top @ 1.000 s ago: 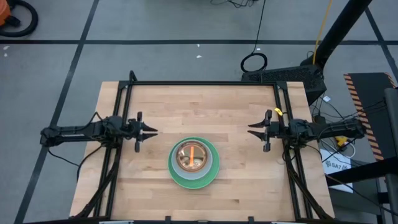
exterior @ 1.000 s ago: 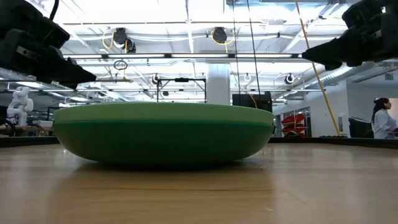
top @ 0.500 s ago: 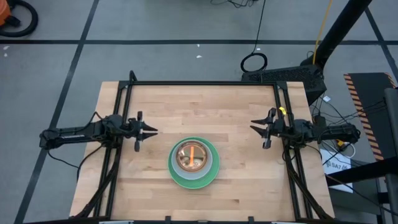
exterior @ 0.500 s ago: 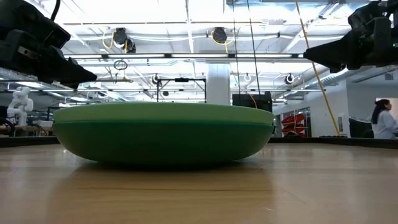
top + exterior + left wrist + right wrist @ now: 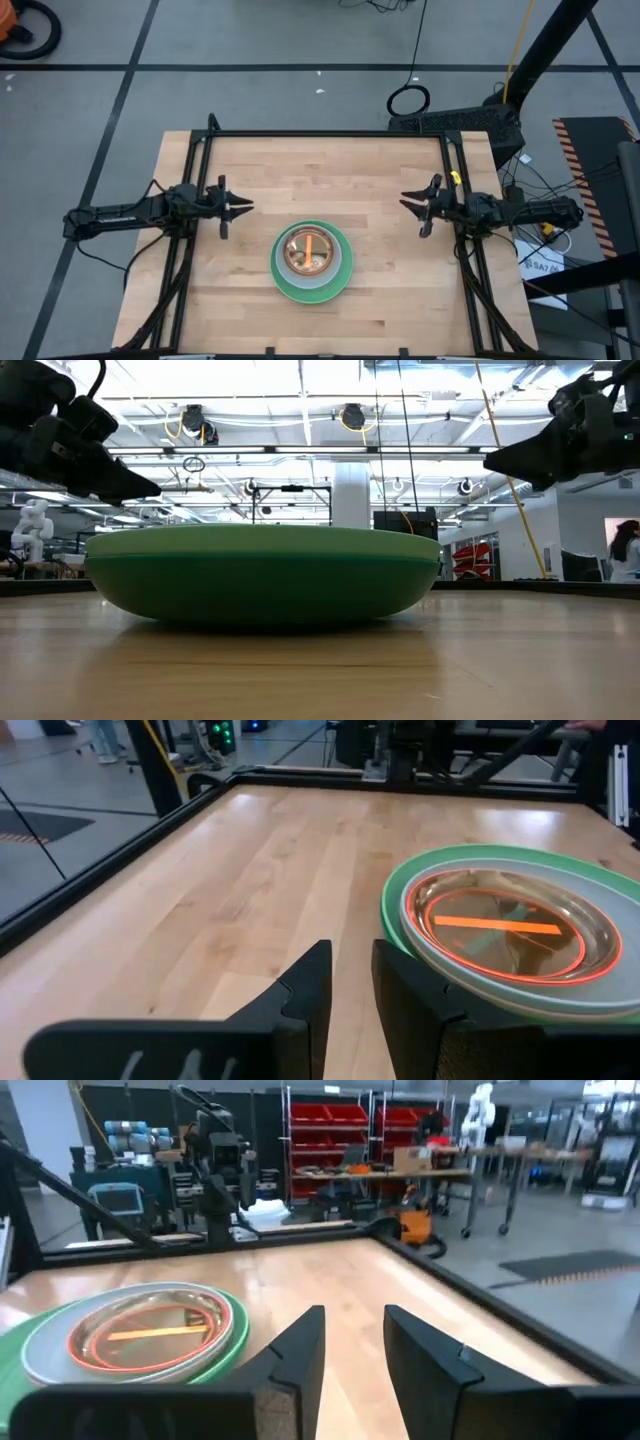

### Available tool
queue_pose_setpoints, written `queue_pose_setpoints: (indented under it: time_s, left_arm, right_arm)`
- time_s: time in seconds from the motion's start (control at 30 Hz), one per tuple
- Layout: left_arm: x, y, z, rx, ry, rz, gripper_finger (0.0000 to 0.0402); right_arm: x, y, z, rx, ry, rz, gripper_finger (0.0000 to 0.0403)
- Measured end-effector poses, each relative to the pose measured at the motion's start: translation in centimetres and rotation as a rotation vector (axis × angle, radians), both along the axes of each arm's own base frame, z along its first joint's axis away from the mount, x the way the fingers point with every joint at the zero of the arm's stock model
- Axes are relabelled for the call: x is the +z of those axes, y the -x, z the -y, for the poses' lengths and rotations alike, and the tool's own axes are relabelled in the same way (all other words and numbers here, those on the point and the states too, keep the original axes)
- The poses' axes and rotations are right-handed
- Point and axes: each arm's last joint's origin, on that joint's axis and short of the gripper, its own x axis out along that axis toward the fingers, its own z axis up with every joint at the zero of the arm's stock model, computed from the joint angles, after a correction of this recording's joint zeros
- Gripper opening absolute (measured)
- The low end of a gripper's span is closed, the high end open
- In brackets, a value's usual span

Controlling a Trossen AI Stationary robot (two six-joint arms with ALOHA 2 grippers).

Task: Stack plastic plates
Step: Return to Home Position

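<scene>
The plastic plates (image 5: 312, 262) sit nested in one stack on the table's near middle. A large green plate rests on the wood at the bottom, with a pale plate in it and smaller orange-rimmed ones inside; other colours are hidden. The low view shows only the green plates' (image 5: 260, 575) side. My left gripper (image 5: 248, 207) hovers left of the stack and my right gripper (image 5: 402, 201) right of it. Both are above the table, partly open and empty. The stack (image 5: 500, 920) shows past the left gripper (image 5: 350, 945), and the stack (image 5: 140, 1330) past the right gripper (image 5: 353, 1312).
Black frame rails (image 5: 320, 134) run along the table's far, left and right sides. Bare wood (image 5: 320, 180) lies around the stack on all sides. A person (image 5: 628, 550) stands far off in the room beyond the table.
My right gripper has dipped slightly and edged toward the far edge. My left gripper has shifted a little toward the far edge. The plates have stayed in place.
</scene>
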Motion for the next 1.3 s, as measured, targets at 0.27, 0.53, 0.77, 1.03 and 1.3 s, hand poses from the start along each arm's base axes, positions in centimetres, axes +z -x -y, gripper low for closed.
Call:
queue_pose_setpoints:
  time_s: [0.27,0.53,0.77,1.03,1.3]
  left_arm:
    - [0.0,0.0,0.0,0.009,0.027,0.004,0.0081]
    - [0.0,0.0,0.0,-0.003,-0.029,-0.004,0.0081]
    - [0.0,0.0,0.0,-0.003,-0.026,-0.005,0.0081]
    - [0.0,0.0,0.0,-0.003,-0.025,-0.005,0.0081]
    - [0.0,0.0,0.0,-0.002,-0.024,-0.004,0.0081]
  right_arm:
    - [-0.8,-0.6,-1.3,0.373,-0.288,-0.071,0.0104]
    - [-0.2,-0.8,-0.7,0.190,-0.059,-0.025,0.0103]
    - [-0.3,-0.8,-0.7,0.170,0.002,-0.051,0.0102]
    - [-0.3,-0.8,-0.7,0.170,0.002,-0.048,0.0102]
    - [-0.3,-0.8,-0.7,0.170,0.002,-0.047,0.0102]
